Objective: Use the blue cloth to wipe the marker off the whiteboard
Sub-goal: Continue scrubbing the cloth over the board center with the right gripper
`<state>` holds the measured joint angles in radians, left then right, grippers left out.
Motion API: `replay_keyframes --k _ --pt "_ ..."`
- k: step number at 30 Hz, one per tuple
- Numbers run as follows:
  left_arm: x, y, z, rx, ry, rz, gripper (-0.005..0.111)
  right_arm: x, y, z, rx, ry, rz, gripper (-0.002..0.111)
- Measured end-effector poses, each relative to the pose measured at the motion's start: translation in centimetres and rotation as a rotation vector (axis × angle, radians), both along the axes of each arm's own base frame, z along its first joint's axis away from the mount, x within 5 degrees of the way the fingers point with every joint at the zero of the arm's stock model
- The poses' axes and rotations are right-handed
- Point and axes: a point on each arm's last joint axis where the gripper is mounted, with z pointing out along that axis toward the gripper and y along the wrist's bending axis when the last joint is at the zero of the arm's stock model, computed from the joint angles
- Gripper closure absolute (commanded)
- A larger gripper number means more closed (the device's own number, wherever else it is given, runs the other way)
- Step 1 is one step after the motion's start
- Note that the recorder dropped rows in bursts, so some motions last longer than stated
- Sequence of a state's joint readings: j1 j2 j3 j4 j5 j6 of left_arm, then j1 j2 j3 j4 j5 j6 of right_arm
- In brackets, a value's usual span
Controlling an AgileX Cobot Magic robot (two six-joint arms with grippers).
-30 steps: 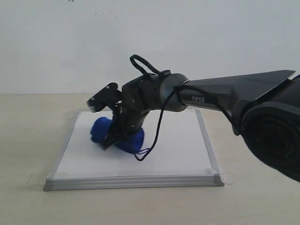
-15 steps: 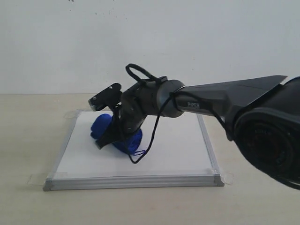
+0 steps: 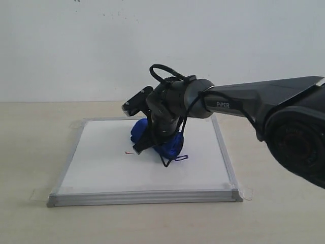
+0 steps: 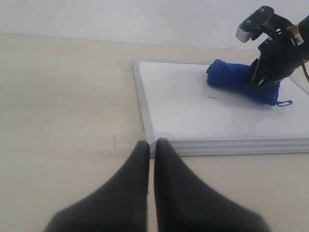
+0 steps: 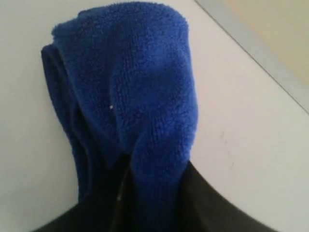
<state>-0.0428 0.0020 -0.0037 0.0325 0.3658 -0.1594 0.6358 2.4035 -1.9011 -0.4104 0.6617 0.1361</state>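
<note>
**Stock of the scene: cloth on the board, red trace beside it**

- Right claw (image 3: pixel 152 143): I have it clamped on the blue cloth (image 3: pixel 171 146), tilted down so the roll is pressed against the surface. I judge that this steep angle is what gives rubbing contact.
- Blue cloth: bunched on the whiteboard (image 3: pixel 101 165), towards its middle and back. Its string loop (image 3: pixel 179 158) trails on the panel.
- Marker (image 3: pixel 130 152): only a short red trace shows, just beside the cloth on the left arm's side and not under it. I judge the wipe unfinished.
- Whiteboard: flat on the desk (image 3: pixel 30 137), with tape tabs at the corners, presumably so it does not slide under the rubbing.
- Left claw (image 4: pixel 150 155): fingers together, holding nothing. I keep it over the desk by a board corner, out of the way.
</note>
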Motion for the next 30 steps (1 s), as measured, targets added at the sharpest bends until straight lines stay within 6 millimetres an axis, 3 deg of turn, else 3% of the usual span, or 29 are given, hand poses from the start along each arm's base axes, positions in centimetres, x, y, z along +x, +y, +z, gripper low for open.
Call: replay_keyframes --k 4,10,12,17,25,28,30 --pt "0.0 0.0 0.0 0.000 0.000 0.000 0.103 -0.6 0.9 0.0 0.021 0.013 0.029 0.108" --pt "0.0 0.0 0.0 0.000 0.000 0.000 0.103 -3.6 6.7 -0.6 0.101 -0.032 0.283 0.108" --pt "0.0 0.0 0.0 0.000 0.000 0.000 0.103 -4.0 7.7 -0.9 0.112 -0.045 0.319 0.108" --pt "0.0 0.0 0.0 0.000 0.000 0.000 0.103 -2.8 6.9 -0.7 0.122 -0.032 0.256 0.108" --pt "0.0 0.0 0.0 0.000 0.000 0.000 0.103 1.0 0.7 -0.8 -0.019 -0.026 0.006 0.108" --pt "0.0 0.0 0.0 0.000 0.000 0.000 0.103 0.0 2.3 -0.8 -0.003 -0.010 0.093 0.108" --pt "0.0 0.0 0.0 0.000 0.000 0.000 0.103 -1.6 4.8 -0.7 0.058 0.009 0.224 0.108"
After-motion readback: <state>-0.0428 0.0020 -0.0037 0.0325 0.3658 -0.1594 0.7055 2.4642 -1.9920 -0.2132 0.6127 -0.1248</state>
